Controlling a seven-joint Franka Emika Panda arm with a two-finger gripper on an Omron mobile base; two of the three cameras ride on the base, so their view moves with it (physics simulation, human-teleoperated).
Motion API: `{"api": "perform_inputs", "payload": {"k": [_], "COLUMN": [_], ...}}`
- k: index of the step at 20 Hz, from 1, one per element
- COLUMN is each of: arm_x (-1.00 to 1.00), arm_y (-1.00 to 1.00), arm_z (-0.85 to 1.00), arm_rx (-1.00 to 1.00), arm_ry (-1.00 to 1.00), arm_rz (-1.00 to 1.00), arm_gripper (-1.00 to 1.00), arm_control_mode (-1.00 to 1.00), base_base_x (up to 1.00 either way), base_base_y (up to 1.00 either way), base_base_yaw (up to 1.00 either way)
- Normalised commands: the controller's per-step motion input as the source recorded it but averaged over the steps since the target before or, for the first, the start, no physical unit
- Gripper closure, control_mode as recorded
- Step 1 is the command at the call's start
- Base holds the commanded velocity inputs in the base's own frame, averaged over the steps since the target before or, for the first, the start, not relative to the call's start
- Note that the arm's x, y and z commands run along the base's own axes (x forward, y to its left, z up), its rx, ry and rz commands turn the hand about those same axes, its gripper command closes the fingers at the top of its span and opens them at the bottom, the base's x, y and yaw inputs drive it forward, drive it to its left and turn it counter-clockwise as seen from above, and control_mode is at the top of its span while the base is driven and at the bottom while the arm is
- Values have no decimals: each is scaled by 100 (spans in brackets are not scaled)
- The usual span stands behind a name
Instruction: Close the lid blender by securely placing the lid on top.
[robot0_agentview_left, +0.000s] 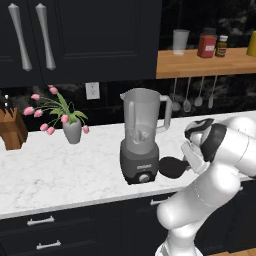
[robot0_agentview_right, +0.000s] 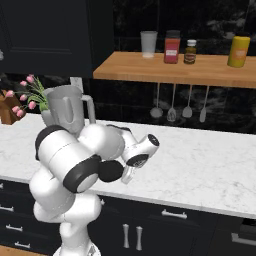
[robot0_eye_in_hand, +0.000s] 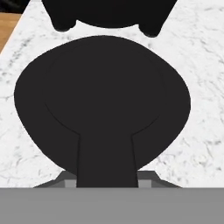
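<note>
The blender (robot0_agentview_left: 142, 120) stands upright on the white marble counter (robot0_agentview_left: 60, 170), a clear grey jar with no cover on a dark base with a round knob. Its jar (robot0_agentview_right: 65, 107) also rises behind my arm in the right base view. The lid (robot0_agentview_left: 172, 167), a flat black disc, lies on the counter just right of the blender base. In the hand view the lid (robot0_eye_in_hand: 103, 96) is close in front, its tab pointing back at me. My gripper (robot0_eye_in_hand: 106, 181) is shut on that tab, one grey fingertip on each side. The gripper (robot0_agentview_left: 187, 165) is low at the lid's right edge.
A grey vase of pink tulips (robot0_agentview_left: 72, 131) and a wooden knife block (robot0_agentview_left: 11, 129) stand at the left of the counter. A wooden shelf (robot0_agentview_left: 205, 62) with a cup and jars hangs above right, with utensils (robot0_agentview_left: 192, 100) dangling under it. Dark upper cabinets sit above the blender.
</note>
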Motion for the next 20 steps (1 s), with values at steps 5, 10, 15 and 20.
{"api": "perform_inputs", "payload": {"k": [5, 10, 15, 20], "arm_x": [-17, -37, -32, -41], "arm_y": [2, 0, 0, 0], "arm_z": [21, 64, 79, 74], "arm_rx": [0, 0, 0, 0], "arm_ry": [-5, -8, -7, -12], "arm_rz": [0, 0, 0, 0], "arm_gripper": [100, 100, 100, 100], "arm_control_mode": [-100, -100, -100, -100], "base_base_x": [0, 0, 0, 0], "base_base_y": [0, 0, 0, 0], "base_base_yaw": [0, 0, 0, 0]}}
